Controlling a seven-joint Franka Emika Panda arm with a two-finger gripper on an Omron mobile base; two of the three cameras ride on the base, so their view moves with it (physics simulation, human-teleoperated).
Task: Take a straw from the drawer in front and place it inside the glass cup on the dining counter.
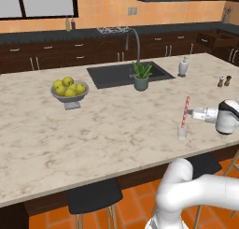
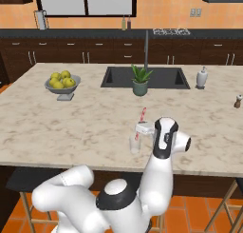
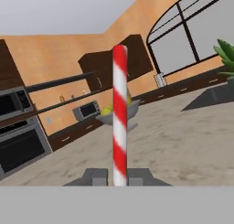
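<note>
The red-and-white striped straw (image 1: 186,110) (image 2: 141,121) (image 3: 119,122) stands nearly upright, leaning slightly, with my gripper (image 1: 190,114) (image 2: 142,129) (image 3: 119,177) shut on it about halfway up, reaching in from the right. Its lower end dips into the mouth of the clear glass cup (image 1: 182,132) (image 2: 135,144). The cup stands upright near the front edge of the beige marble dining counter (image 1: 107,125) (image 2: 71,127). In the hand view both fingertips (image 3: 94,176) press against the straw's sides. The drawer is out of view.
A fruit bowl (image 1: 69,90) (image 2: 62,83) sits at the counter's left. A potted plant (image 1: 141,76) (image 2: 140,80) stands before the dark sink (image 1: 116,74). The soap dispenser (image 1: 183,67) and shakers (image 1: 224,81) are on the right. Black stools (image 1: 93,197) stand below the front edge.
</note>
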